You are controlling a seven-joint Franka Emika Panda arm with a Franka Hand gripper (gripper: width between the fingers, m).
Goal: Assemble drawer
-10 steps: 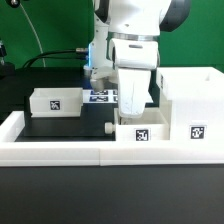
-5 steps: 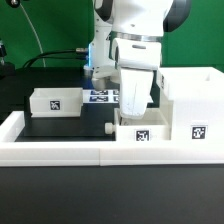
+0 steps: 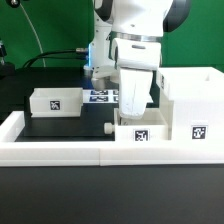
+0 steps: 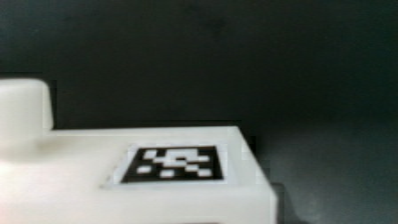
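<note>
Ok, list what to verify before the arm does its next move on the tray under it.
1. End effector lined up over the near tray: ok, it sits right above it in the exterior view.
2. Jaws open or shut: cannot tell, neither view shows them clearly.
3. Near tray's tag in the wrist view: ok, though blurred.
4. Case upright, on the exterior view's right of the near tray: ok.
5. Other tray apart from the arm, on the exterior view's left: ok.
6. Gap between near tray and case: cannot tell.
</note>
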